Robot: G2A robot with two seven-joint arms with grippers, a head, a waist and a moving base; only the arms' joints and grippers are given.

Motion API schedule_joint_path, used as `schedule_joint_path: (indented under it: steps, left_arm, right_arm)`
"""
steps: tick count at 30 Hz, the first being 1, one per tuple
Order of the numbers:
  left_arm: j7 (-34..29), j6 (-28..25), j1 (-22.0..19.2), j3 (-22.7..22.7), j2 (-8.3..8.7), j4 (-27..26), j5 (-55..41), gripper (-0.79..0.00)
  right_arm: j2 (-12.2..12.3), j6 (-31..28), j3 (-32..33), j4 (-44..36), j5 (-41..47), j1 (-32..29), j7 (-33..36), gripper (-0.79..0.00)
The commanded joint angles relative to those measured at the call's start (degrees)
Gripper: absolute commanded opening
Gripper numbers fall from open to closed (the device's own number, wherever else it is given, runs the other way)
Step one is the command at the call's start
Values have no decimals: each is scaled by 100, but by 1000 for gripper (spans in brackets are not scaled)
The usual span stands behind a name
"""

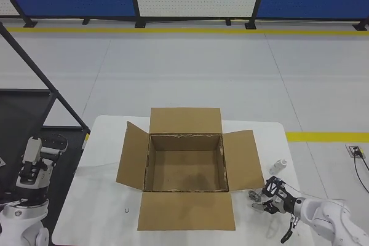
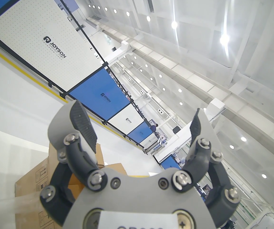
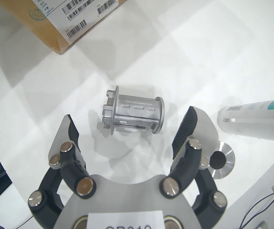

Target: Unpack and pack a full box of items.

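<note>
A brown cardboard box (image 1: 186, 167) stands in the middle of the white table (image 1: 104, 184) with all its flaps folded out and its inside bare. Its labelled side (image 3: 63, 5) faces the right wrist view. A grey metal cylinder part (image 3: 133, 116) lies on its side on the table to the right of the box (image 1: 254, 195). My right gripper (image 3: 132, 129) (image 1: 265, 202) hangs open just above that part, one finger on each side, touching nothing. My left gripper (image 2: 139, 125) (image 1: 37, 157) is open and empty, raised off the table's left edge.
A white bottle (image 3: 253, 117) (image 1: 278, 165) stands on the table beside the right gripper. A round silver disc (image 3: 222, 159) with a dark centre sits close to one right finger. A tiny ring (image 1: 126, 211) lies near the table's front left. A dark rack (image 1: 24, 123) stands at the left.
</note>
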Motion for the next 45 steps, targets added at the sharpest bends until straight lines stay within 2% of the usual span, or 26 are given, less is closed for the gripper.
schedule_joint_path:
  steps: [1, 7, 9, 11, 12, 13, 14, 15, 16, 21, 28, 36, 38, 40, 45]
  left_arm:
    - [2, -1, 6, -1, -1, -4, 1, 0]
    - [4, -3, 21, -13, -1, -26, 28, 0]
    - [2, -9, 24, -12, -2, -37, 36, 0]
    - [6, -12, 29, -11, -2, -41, 38, 0]
    - [7, -11, 31, -12, -2, -41, 43, 0]
    - [9, -9, 33, -17, -2, -44, 51, 0]
    - [9, -10, 37, -19, -3, -45, 51, 0]
    - [9, -11, 41, -20, -3, -47, 50, 0]
    - [4, -13, 45, -22, -3, -47, 54, 0]
    - [-9, -17, 58, -18, -3, -63, 67, 0]
    - [-37, -28, 47, 7, -3, -99, 64, 0]
    - [15, -70, 81, -46, -7, -110, 31, 0]
    - [37, -89, 106, -78, -9, -109, 10, 0]
    - [77, -115, 136, -118, -12, -114, -10, 0]
    - [215, -168, 222, -317, -19, -115, -113, 0]
  right_arm:
    - [-10, -11, -34, 60, -5, 18, -39, 0]
    - [-40, 43, -112, 127, -15, 16, -191, -77]
    - [-49, 67, -139, 137, -30, 16, -205, -163]
    - [-53, 75, -138, 159, -28, 21, -240, -468]
    - [-53, 79, -126, 170, -31, 20, -269, -499]
    - [-49, 76, -108, 177, -42, 15, -297, -566]
    - [-44, 72, -75, 178, -49, 11, -338, -711]
    - [-36, 62, -42, 167, -61, -9, -383, -767]
    - [-27, 69, 6, 129, -70, -44, -439, -785]
    - [75, 43, 488, -244, -34, -400, -666, -785]
    - [271, 243, 1894, -1742, 437, -1540, -551, -785]
    - [339, 440, 3341, -3396, 1599, -2606, 161, -785]
    - [345, 500, 3448, -3732, 1808, -2679, 470, -785]
    - [363, 303, 3426, -3983, 2122, -2658, 775, -785]
    - [390, 581, 3158, -4460, 2365, -2330, 1427, -785]
